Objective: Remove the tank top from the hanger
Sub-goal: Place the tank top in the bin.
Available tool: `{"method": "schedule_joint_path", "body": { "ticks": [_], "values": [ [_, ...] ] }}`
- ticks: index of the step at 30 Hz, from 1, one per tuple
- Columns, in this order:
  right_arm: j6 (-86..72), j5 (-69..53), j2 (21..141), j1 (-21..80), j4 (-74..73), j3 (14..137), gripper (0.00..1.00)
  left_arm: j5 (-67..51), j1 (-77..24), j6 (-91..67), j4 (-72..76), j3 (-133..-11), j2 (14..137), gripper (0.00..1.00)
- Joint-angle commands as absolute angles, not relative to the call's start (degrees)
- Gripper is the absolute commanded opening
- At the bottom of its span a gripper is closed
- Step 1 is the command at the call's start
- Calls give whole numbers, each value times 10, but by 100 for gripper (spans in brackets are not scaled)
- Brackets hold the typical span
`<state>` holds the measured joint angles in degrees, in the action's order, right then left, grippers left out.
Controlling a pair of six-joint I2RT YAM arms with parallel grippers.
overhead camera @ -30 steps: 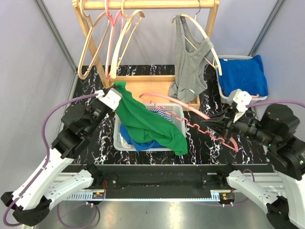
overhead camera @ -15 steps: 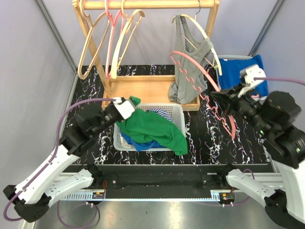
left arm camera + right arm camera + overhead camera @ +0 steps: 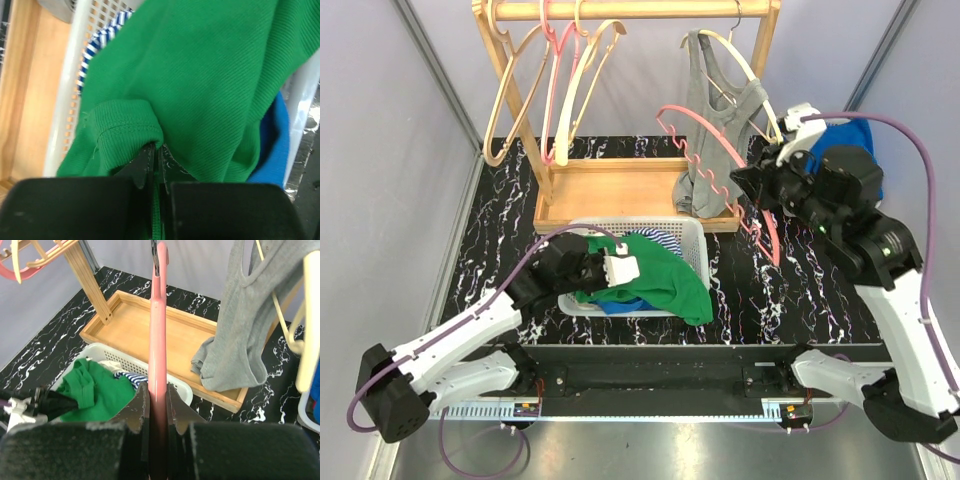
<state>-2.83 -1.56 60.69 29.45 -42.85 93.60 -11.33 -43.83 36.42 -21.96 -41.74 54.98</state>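
Observation:
A green tank top (image 3: 665,282) lies over the white basket (image 3: 696,238), off any hanger. My left gripper (image 3: 610,280) is shut on a fold of its hem (image 3: 125,125), low over the basket; its fingertips (image 3: 150,152) pinch the cloth. My right gripper (image 3: 748,186) is shut on a bare pink hanger (image 3: 705,138) and holds it up in front of the rack. The hanger (image 3: 156,340) runs straight out between the jaws. A grey tank top (image 3: 720,120) hangs on a cream hanger on the rack, just behind the pink hanger.
The wooden rack (image 3: 620,10) holds several empty hangers (image 3: 560,80) at its left end. Its wooden base tray (image 3: 620,185) lies behind the basket. The basket also holds striped and blue clothes. A bin with blue cloth (image 3: 860,160) stands at the back right.
My left gripper has come down and towards the near edge, laying the green top in the basket. My right gripper has lifted the pink hanger up and back towards the rack.

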Motion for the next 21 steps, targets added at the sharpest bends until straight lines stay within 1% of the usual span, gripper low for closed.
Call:
{"method": "schedule_joint_path", "body": {
  "ticks": [1,6,7,8,9,10,11,13,16,17,21],
  "values": [
    [-37,-14,647,294,-346,971,0,-130,-443,353,-173,-373,543,0],
    [-40,-33,714,294,-329,1017,0,-117,-443,351,-127,-316,544,0],
    [-40,-39,723,294,-325,1035,0,-114,-443,352,-123,-299,544,2],
    [-40,-37,733,294,-323,1045,0,-112,-444,353,-118,-293,543,14],
    [-34,-36,750,294,-323,1055,0,-110,-443,352,-118,-288,541,36],
    [-32,-33,760,294,-321,1073,0,-106,-443,346,-120,-286,537,88],
    [-28,-32,768,294,-318,1083,0,-99,-443,335,-127,-291,535,99],
    [-20,-31,800,294,-316,1119,0,-75,-443,304,-152,-314,532,99],
    [-15,-34,845,294,-318,1168,0,-54,-442,265,-217,-382,526,99],
    [-13,-32,857,294,-320,1182,0,-55,-442,259,-245,-418,520,99],
    [-6,-27,924,294,-333,1266,0,-78,-442,216,-272,-484,470,99]
  ]
}}
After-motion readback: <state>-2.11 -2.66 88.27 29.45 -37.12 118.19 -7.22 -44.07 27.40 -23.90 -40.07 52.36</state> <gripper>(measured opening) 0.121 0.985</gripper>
